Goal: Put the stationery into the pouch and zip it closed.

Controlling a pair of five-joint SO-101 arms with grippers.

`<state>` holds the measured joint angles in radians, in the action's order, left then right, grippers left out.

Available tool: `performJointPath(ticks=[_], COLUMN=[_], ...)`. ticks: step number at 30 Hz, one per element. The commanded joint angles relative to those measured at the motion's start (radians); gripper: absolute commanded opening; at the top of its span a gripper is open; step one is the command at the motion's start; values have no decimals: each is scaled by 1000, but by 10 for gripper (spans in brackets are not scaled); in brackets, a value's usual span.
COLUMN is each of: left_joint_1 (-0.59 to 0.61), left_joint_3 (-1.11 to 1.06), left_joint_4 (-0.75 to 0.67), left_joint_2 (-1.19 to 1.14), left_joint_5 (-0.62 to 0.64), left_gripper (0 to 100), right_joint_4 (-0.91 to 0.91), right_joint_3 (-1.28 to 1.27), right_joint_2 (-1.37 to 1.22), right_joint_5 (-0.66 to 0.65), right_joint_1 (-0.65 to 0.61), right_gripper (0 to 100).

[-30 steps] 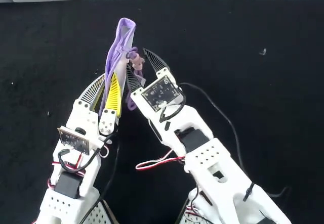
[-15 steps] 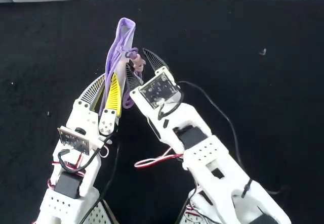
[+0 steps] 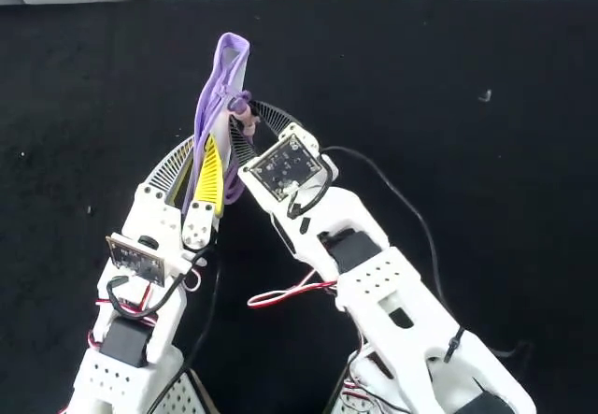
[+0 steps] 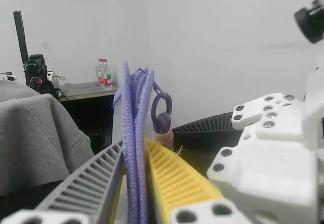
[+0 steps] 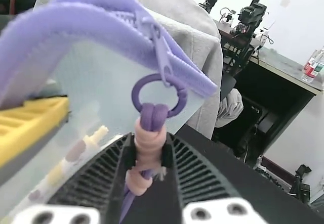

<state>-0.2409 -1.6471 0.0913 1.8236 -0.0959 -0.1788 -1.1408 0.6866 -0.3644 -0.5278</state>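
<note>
Above black table, left gripper clamped on pouch, purple zipper edge pinched between its grey and yellow fingers, pouch rising past fingertips. Just beside it, right gripper closed narrow on pink-and-purple zipper pull, which hung from purple ring at slider. Through pouch's clear wall, pale stationery showed blurred, just beyond right gripper's fingers.

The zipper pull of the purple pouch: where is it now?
In the right wrist view the zipper pull sits clamped in the right gripper, on the zipper edge of the purple pouch; the left gripper holds it upright.
</note>
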Motion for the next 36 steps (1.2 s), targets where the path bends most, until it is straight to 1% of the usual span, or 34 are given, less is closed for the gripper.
performJointPath(ticks=[1,3,7,15,18,22,26,30,36], left_joint_1=[7,7,5,5,5,5,5,5,5], left_joint_3=[-2,-4,-8,-15,-15,-15,-15,-15,-15], left_joint_4=[3,3,3,3,3,3,3,3,3], left_joint_2=[2,2,2,2,2,2,2,2,2], left_joint_5=[6,6,6,5,5,5,5,5,5], left_gripper=[27,27,27,27,27,27,27,27,27], right_joint_4=[-15,-15,-8,279,316,316,311,310,316], right_joint_3=[70,73,87,285,360,407,466,579,829], right_joint_2=[-4,1,15,120,117,88,8,-137,-410], right_joint_5=[-14,-14,-14,-17,-58,-117,-146,-190,-189], right_joint_1=[6,14,58,160,183,184,186,189,264], right_gripper=[38,11,11,11,11,11,11,11,11])
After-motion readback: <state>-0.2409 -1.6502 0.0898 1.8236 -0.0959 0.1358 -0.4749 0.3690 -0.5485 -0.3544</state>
